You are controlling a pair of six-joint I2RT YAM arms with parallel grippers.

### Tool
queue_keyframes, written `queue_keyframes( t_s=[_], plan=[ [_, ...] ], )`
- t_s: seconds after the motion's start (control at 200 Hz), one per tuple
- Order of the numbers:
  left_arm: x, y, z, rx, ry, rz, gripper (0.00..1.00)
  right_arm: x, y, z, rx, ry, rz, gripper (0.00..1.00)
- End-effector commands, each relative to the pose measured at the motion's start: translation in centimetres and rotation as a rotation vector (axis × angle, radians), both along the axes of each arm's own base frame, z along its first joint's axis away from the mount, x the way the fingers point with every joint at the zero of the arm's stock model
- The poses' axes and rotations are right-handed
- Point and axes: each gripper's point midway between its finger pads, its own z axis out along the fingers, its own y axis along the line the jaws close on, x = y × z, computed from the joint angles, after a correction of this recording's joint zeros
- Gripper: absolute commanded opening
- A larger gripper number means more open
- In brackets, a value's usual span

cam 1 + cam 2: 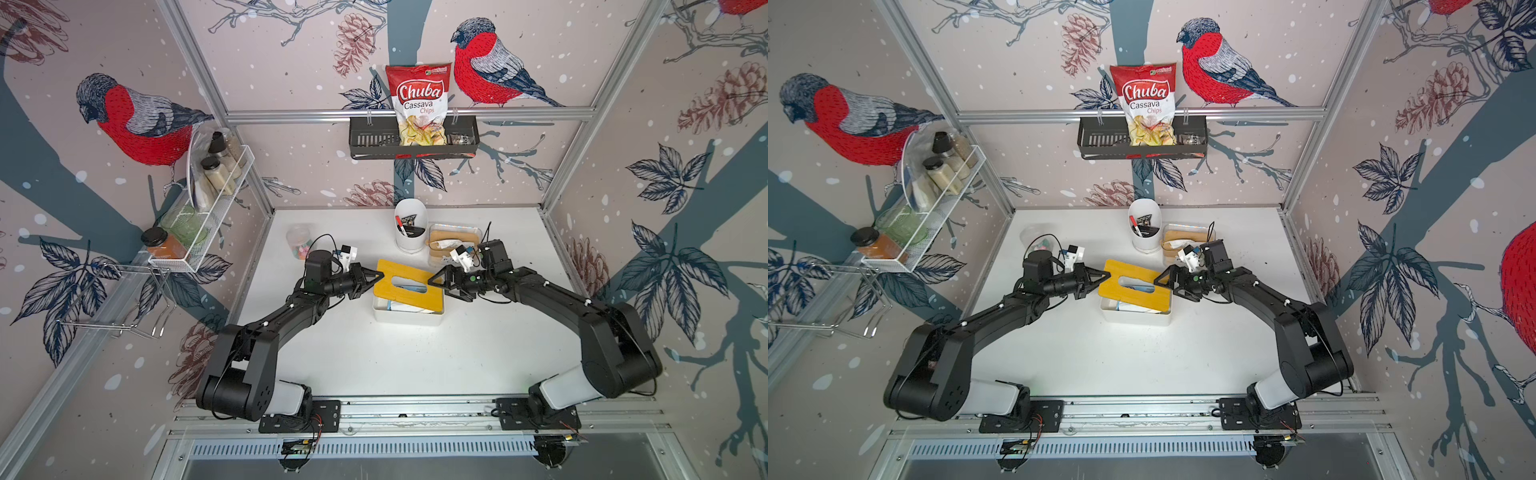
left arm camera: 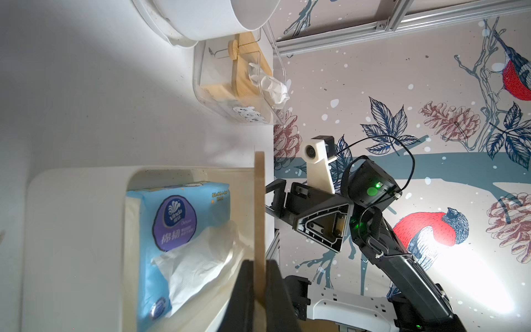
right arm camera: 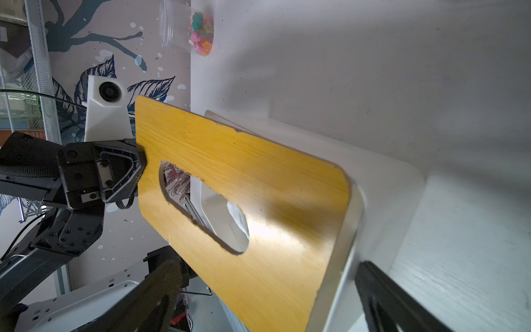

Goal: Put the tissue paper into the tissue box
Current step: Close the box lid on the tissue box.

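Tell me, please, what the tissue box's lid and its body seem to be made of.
Lid: probably bamboo or wood, with fine straight grain; the sheen suggests varnish. Box body: likely moulded plastic, smooth matte white with rounded corners.

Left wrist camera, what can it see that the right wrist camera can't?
Only the left wrist view shows the tissue pack's blue wrapper inside the box, and the cup. Only the right wrist view shows the candy jar and the lid's yellow top. Both show the lid pinched in the left fingers, tilted over the box.
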Motion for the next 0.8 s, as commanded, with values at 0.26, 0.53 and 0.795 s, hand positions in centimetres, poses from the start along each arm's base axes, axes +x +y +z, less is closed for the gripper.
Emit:
queue_keyframes(
  t_s=[0.26,0.53,0.795],
  plan=[
    [-0.08,-0.39,0.29,-0.017,-0.039,-0.005,0.0,0.16,0.46,0.17,0.012,-0.018,0.0,1.0],
    [-0.24,-0.23,0.03,-0.002,-0.041,0.005,0.0,0.13,0.41,0.13,0.009,-0.021,-0.003,1.0],
    [-0.4,-0.45,0.17,-0.022,-0.047,0.007,0.0,0.0,0.89,0.21,-0.004,-0.03,0.001,1.0]
  ],
)
